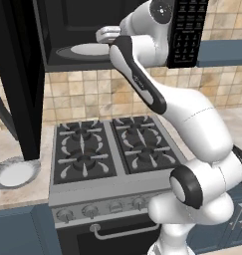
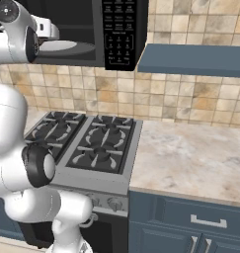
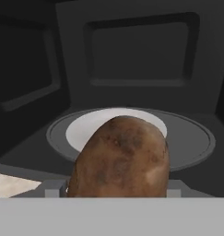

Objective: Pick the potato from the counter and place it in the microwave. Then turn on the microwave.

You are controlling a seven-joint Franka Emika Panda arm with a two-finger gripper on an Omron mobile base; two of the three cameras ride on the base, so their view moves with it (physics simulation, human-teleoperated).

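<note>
- The arm reaches up from the base, and its hand (image 1: pixel 106 35) sits at the open mouth of the microwave (image 1: pixel 82 30), above the stove.
- In the hand view the potato (image 3: pixel 120 159) looms large and close in front of the camera, brown with darker mottling, against the dark microwave cavity.
- The potato sits between the hand's jaws, which stand wide around it; the fingertips themselves show on either side of it, but actual contact cannot be made out.
- Beyond the potato lies a white round plate (image 3: pixel 92 126), set on the grey turntable on the cavity floor.
- The microwave door (image 1: pixel 15 74) hangs swung open to the left in the left base view.
- The keypad (image 2: pixel 119 29) of small buttons runs down the microwave's right side.
- Below, the black gas stove (image 1: pixel 110 147) shows four burners with knobs along its front.
- A white plate (image 1: pixel 14 174) rests on the desk (image 1: pixel 18 149) left of the stove.
- To the right of the stove the beige speckled desk stretches over blue-grey cabinets (image 2: pixel 190 222).
</note>
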